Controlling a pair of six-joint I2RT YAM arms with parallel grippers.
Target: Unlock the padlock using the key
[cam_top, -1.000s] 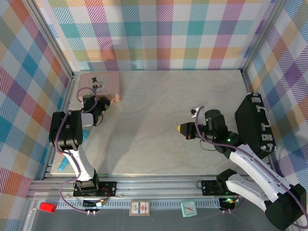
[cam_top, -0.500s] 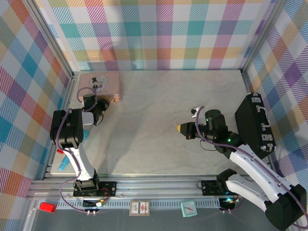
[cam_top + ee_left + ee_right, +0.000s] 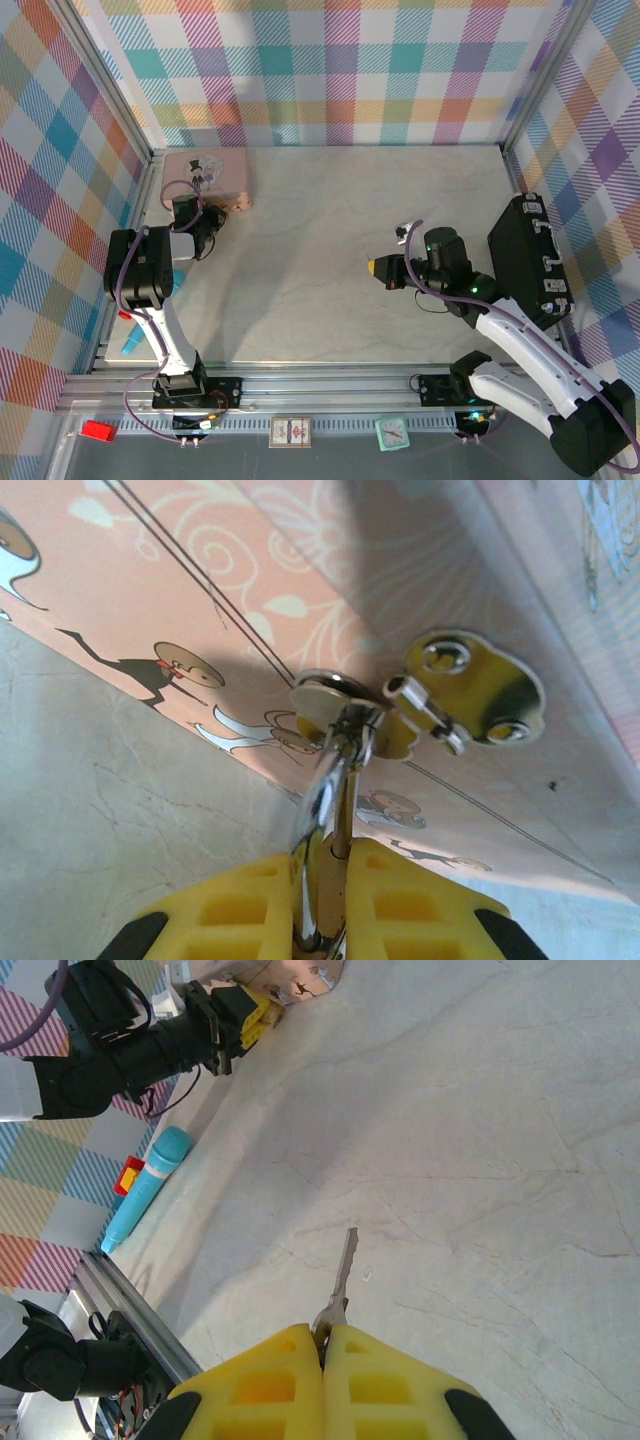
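Padlock first: you find it at the front of the pink tin, in the far left corner of the tabletop, hooked to the tin's brass clasp. From the left wrist camera you see it edge-on, a narrow brassy-silver sliver whose thin shackle runs up to the clasp's loop. Your left pincer has its yellow fingers pressed in on either side of that sliver, gripping the padlock with hardly any gap between them. From overhead, this pincer sits just in front of the tin's near right corner.

Now the key: you hold it in your right pincer, out over the middle-right of the tabletop and well apart from the padlock. The jaws are pressed together on the key's head. The thin blade sticks straight out beyond the fingertips, above the marbled surface. Overhead, the right pincer points leftward across bare tabletop.

Beside your left arm, a blue toy microphone lies along the tabletop's left edge, with a small red piece just next to it. A black case stands by the right wall, beyond your right arm.
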